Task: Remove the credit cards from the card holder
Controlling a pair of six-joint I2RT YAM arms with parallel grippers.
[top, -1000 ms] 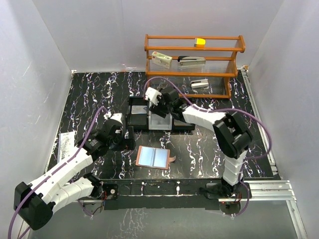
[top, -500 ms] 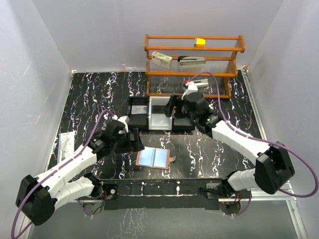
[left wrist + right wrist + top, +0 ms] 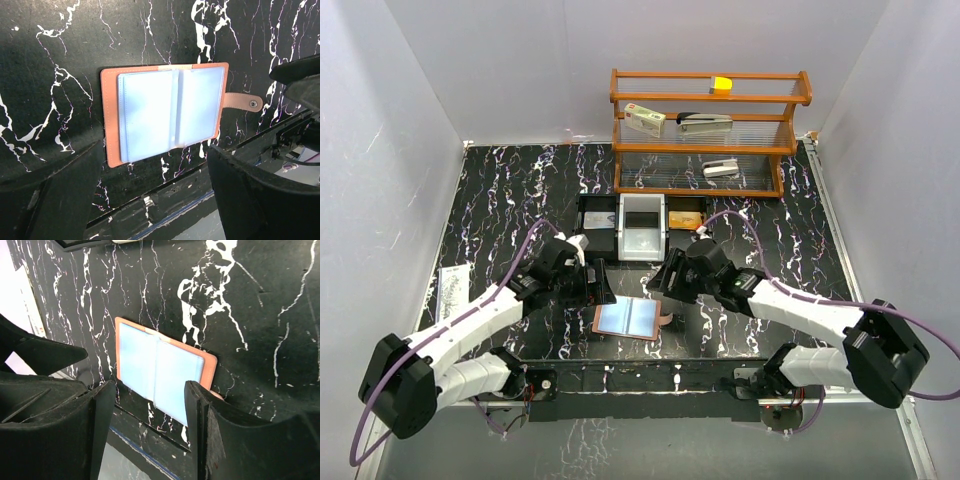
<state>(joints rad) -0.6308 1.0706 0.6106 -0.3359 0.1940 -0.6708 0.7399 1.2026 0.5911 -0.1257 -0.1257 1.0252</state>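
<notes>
The card holder (image 3: 628, 319) lies open and flat near the table's front edge, salmon-brown outside and pale blue inside, its snap tab (image 3: 248, 103) sticking out to the right. No card shows in its pockets (image 3: 165, 115). My left gripper (image 3: 595, 285) hovers just left of it, open and empty (image 3: 155, 200). My right gripper (image 3: 665, 282) hovers just right of it, also open with nothing between its fingers (image 3: 150, 425), and the holder (image 3: 160, 370) shows beyond them. A dark credit card (image 3: 642, 218) lies in the white tray, a tan one (image 3: 685, 217) in the black tray.
The white tray (image 3: 642, 245) sits between black trays (image 3: 595, 228) at mid-table. Behind stands a wooden shelf (image 3: 710, 130) with a stapler, a small box and a yellow block. A paper packet (image 3: 453, 290) lies at the left edge. The metal front rail (image 3: 650, 378) runs close below the holder.
The right arm swung from over the trays down to the card holder's right side, its jaws narrowing somewhat. The left gripper slid right, closer to the holder. The holder has not moved.
</notes>
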